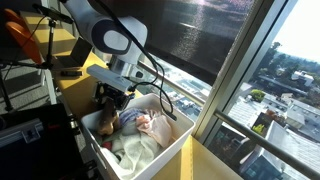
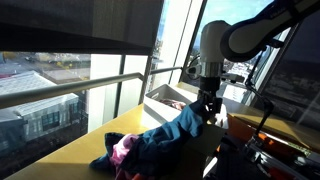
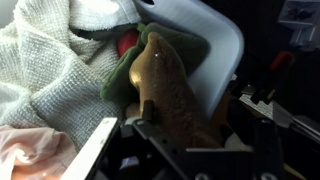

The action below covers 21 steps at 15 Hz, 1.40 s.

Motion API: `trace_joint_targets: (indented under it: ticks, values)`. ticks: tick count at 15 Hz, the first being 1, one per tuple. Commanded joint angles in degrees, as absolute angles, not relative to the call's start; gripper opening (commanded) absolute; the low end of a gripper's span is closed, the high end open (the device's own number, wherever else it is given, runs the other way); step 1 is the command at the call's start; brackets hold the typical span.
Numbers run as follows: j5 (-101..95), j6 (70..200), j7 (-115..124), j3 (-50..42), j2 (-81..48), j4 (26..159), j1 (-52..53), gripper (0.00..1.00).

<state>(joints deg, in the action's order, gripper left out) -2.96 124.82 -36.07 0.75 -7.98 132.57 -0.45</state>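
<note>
Wrist view: gripper (image 3: 175, 140) jaws stand apart astride a brown soft toy (image 3: 165, 85), lying on green cloth (image 3: 195, 50) in the white bin (image 1: 172, 148), towel (image 3: 50, 70) at nine o'clock. Grasp judged unfinished; lifting not yet done.

A high-rise lab or office (city rooftops (image 1: 285, 85) far below), with tall windows (image 2: 110, 60) and cabled equipment (image 1: 25, 60).

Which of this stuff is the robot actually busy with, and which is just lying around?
In hand:
gripper, jaws apart over the toy
brown plush toy
white bin it lies in

Lying about:
white knit cloth
pink cloth
blue garment
</note>
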Motion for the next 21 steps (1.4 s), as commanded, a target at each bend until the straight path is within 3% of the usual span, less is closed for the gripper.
trace_joint_targets:
  ticks: [1, 8, 21]
  values:
    - [-2.6, 126.3, -36.8, 1.2, -9.2, 132.5, -1.1, 0.45]
    - [-3.2, 124.9, -36.3, 0.9, -5.7, 132.8, -1.2, 0.01]
    - [-0.4, 120.6, -31.9, 5.8, 7.0, 128.7, 7.1, 0.02]
